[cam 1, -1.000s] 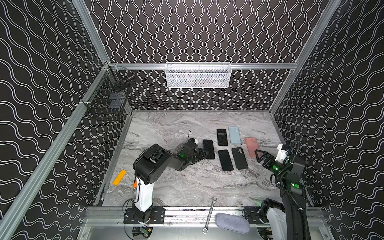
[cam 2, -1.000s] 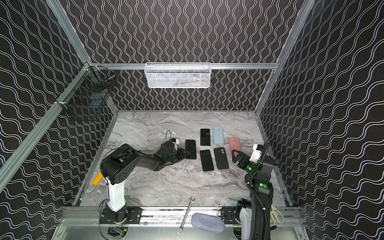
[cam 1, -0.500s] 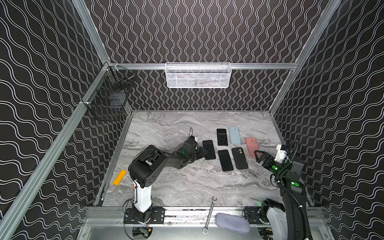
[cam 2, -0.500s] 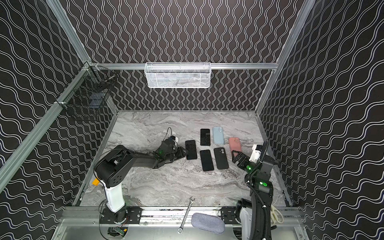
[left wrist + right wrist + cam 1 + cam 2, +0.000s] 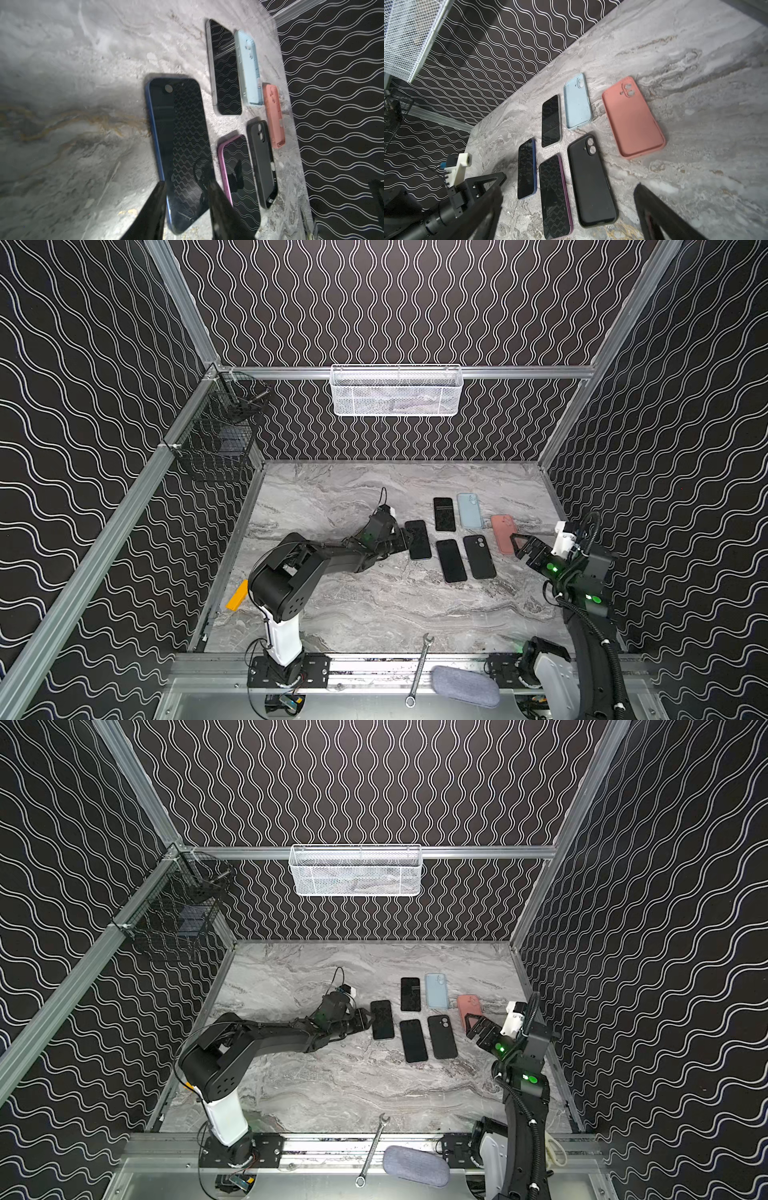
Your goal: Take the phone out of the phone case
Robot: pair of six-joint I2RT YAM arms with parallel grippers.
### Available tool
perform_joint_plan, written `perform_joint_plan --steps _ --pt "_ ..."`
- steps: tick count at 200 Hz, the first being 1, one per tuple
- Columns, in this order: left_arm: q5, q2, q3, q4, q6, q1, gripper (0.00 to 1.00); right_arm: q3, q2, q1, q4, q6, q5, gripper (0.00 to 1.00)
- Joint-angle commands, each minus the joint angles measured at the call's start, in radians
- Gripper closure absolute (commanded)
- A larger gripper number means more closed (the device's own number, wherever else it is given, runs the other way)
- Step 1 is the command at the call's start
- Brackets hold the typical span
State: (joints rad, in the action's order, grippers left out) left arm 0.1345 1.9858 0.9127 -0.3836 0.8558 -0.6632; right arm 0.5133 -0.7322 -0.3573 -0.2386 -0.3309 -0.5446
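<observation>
Left gripper (image 5: 404, 540), half-spread, straddles the blue phone (image 5: 418, 540); whether it grips, you cannot tell. Retreat crooked and you may drag it into the purple-edged phone (image 5: 451, 561) at four o'clock.

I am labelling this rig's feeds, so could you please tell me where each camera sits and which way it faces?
Top views: high in front, facing down at the marble table; left arm and right arm show.
Left wrist: low, facing across the blue-edged phone toward the right wall; own jaws show.
Right wrist: raised, facing down and toward the white basket; own jaws, wide apart, and left arm show.
Shared: all show the pink case.
</observation>
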Motion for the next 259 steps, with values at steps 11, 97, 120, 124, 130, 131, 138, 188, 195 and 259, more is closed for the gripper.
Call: perform_joint_plan --steps 11,97,120,124,130,131,138,188,195,259 --pt "-0.034 -0.040 0.035 0.031 -0.084 0.003 0.60 0.025 -0.019 0.000 0.035 0.016 -0.010 0.00" --pt "-0.202 -0.279 0.122 0.219 -0.286 0.050 0.13 0.029 -0.075 0.000 0.149 -0.056 -0.039 0.00" --pt "-0.216 -0.373 0.149 0.315 -0.387 0.070 0.01 0.023 -0.052 0.000 0.191 -0.073 -0.013 0.00" --pt "-0.223 -0.393 0.154 0.337 -0.404 0.076 0.01 0.026 -0.049 0.000 0.186 -0.070 -0.001 0.00" --pt "-0.231 -0.424 0.156 0.369 -0.424 0.088 0.01 0.031 -0.045 0.000 0.174 -0.067 0.021 0.00" --pt "-0.233 -0.429 0.155 0.375 -0.427 0.090 0.01 0.033 -0.045 0.000 0.172 -0.067 0.025 0.00" --pt "-0.243 -0.470 0.148 0.404 -0.440 0.108 0.01 0.036 -0.040 0.000 0.166 -0.062 0.041 0.00" --pt "-0.387 -0.776 0.023 0.545 -0.554 0.235 0.01 0.042 -0.066 0.000 0.186 -0.077 0.013 0.00" --pt "-0.436 -0.809 0.012 0.560 -0.574 0.234 0.01 0.041 -0.068 0.000 0.191 -0.089 0.016 0.00" --pt "-0.674 -0.860 -0.132 0.503 -0.725 0.311 0.01 0.081 -0.129 0.000 0.181 -0.081 0.104 0.00"
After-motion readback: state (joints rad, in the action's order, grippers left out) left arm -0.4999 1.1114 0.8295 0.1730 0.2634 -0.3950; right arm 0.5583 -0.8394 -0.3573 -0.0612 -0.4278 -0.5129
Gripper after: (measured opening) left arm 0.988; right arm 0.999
